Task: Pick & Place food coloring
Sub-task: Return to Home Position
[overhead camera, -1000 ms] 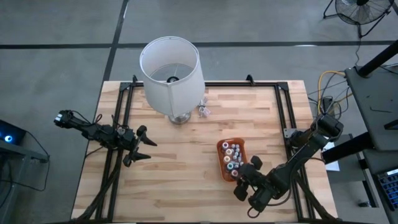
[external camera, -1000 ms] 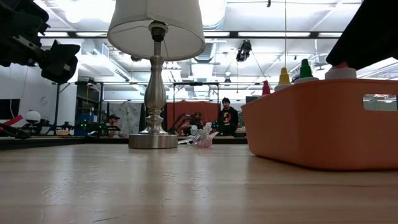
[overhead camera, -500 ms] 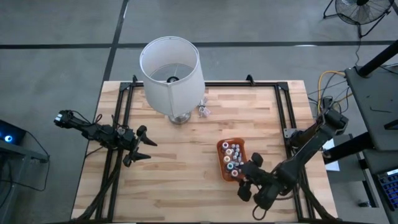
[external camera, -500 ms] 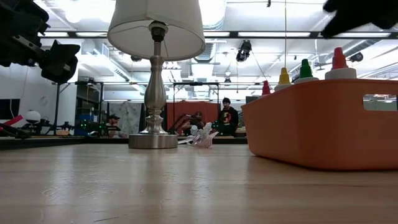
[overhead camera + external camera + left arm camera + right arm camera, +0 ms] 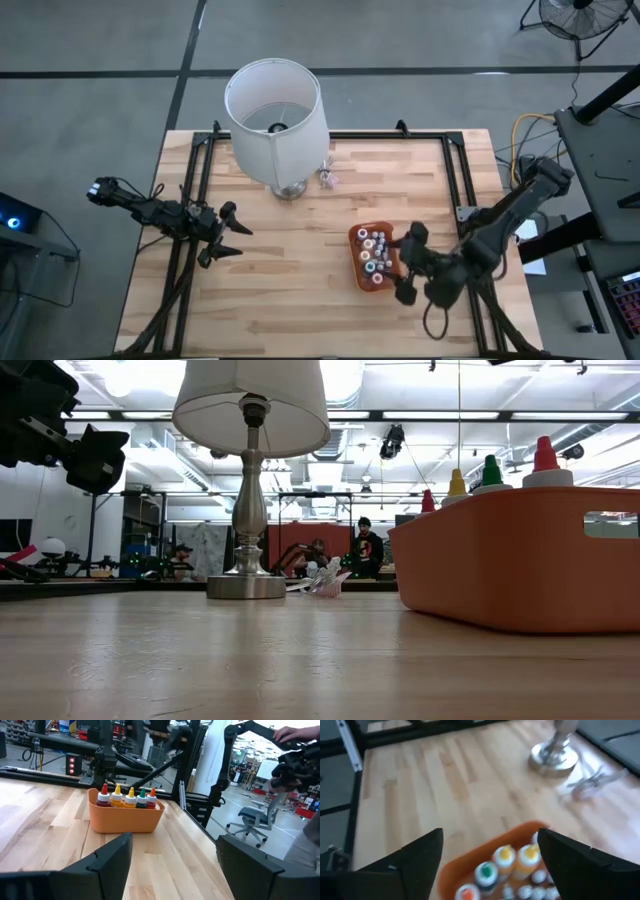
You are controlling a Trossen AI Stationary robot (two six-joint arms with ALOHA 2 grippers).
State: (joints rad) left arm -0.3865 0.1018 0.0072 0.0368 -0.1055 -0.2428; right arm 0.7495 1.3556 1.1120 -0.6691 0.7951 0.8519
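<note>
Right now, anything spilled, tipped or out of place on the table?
Nothing stands out. The food coloring bottles stand upright inside the orange bin, the lamp is upright, and the only loose item is a small clear crumpled thing beside its base. The left pincer and the right pincer, beside the bin, are open and empty.

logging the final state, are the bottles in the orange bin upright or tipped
Upright: the food coloring bottles stand in the orange bin, caps pointing up.

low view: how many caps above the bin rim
4, left to right: small red cap, yellow cap, green cap, tall red cap; the orange bin may hide more.
</note>
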